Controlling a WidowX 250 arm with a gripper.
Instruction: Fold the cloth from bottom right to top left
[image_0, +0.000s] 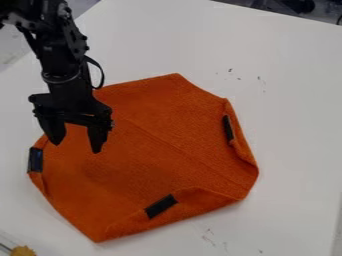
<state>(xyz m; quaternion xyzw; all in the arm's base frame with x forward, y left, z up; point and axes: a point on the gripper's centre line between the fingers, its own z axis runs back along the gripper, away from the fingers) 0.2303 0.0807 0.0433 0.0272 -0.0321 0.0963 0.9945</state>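
One orange woven cloth (153, 155), lying mostly flat mid-table, left of centre, on a white smooth tabletop (294, 105). Edges curl inward at right and bottom. Three black rectangular patches: left edge (35, 160), bottom edge (161, 206), right edge (228, 128). My black two-finger gripper (78, 141) hangs over the cloth's upper-left part, jaws spread, nothing between them; can't tell if the tips touch the fabric. Yellow-brown fuzzy object (23, 251), bottom-left corner, partly cut off, apart from the cloth.
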